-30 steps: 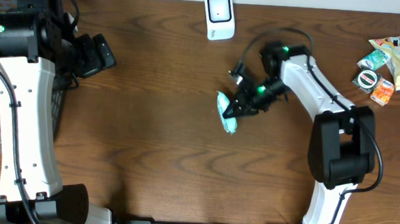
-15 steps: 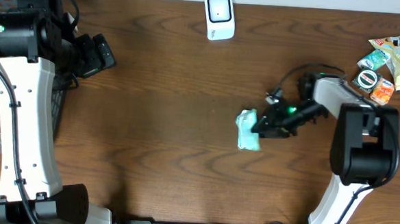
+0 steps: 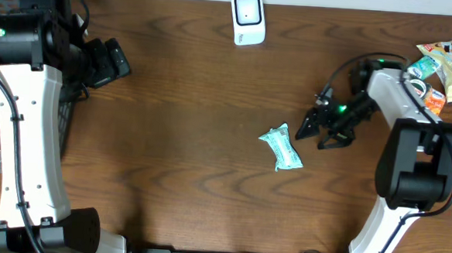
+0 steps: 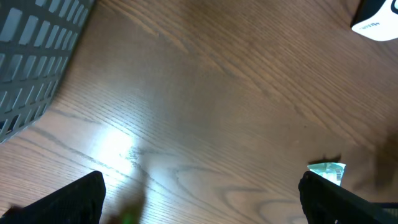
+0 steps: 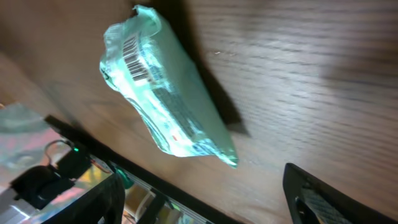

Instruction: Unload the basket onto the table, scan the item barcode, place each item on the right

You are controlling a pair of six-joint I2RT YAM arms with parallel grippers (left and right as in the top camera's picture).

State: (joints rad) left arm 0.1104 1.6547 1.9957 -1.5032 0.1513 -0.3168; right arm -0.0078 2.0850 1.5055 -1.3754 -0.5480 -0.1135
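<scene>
While nothing is gripped, right gripper [image 3: 312,139]: jaws spread wide.
Packet [image 3: 281,148]: seen flat just ahead of its fingertips, barcode [image 5: 138,53] exposed.
Left gripper [image 4: 199,202]: fully spread, empty.

We've got an evenly bright overhead view: the table [image 3: 196,102] grain is crisp, with only soft shadows near its left edge beside the left arm [image 3: 24,131]. On the left wrist view a white patch of glare washes out the wood toward the lower left, and the left gripper's fingers [image 4: 62,199] sit in the bottom corners as dark, out-of-focus shapes. On the right wrist view the grain smears into streaks on the right. The packet [image 5: 165,102] shines pale green with glossy highlights, its barcode is legible as bars, and a hard dark shadow lies just beside it.
</scene>
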